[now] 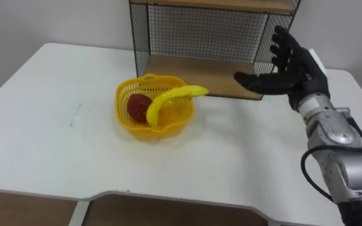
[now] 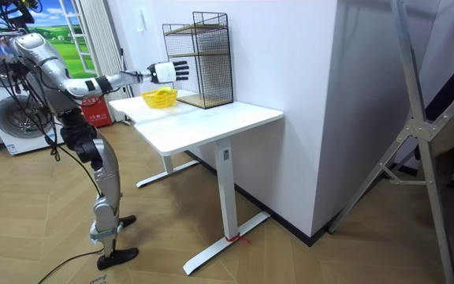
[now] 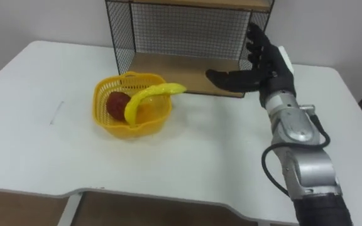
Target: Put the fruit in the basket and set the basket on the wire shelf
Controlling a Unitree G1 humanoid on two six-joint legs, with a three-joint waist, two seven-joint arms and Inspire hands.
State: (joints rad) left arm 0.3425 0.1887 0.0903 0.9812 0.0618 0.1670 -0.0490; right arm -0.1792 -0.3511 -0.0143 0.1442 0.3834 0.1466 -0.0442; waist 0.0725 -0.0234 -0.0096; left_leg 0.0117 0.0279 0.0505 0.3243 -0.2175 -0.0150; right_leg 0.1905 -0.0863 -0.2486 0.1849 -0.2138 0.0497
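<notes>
White desk [image 1: 55, 157] spreads across the left eye view, a black wire shelf with wooden boards [image 1: 200, 37] at its back edge. Just in front of the shelf stands a yellow plastic basket [image 1: 136, 132] with both fruits in it. A round red fruit [image 1: 138, 104], probably an apple, sits low inside. A yellow banana [image 1: 168, 99] lies across the top, its end poking over the rim toward the shelf. The right hand [image 1: 291, 69] hangs above the desk beside the shelf's lower board, well apart from the basket, fingers spread straight and holding nothing.

From the room view, the robot stands at the desk's long front side, right arm stretched over it.

Right eye view: same layout, thumb pointing toward the basket.

Only the lift onto the shelf remains, I judge. The banana sits loose and high: a tilted carry could roll it out, or its end could snag the wire side as the basket goes in.
</notes>
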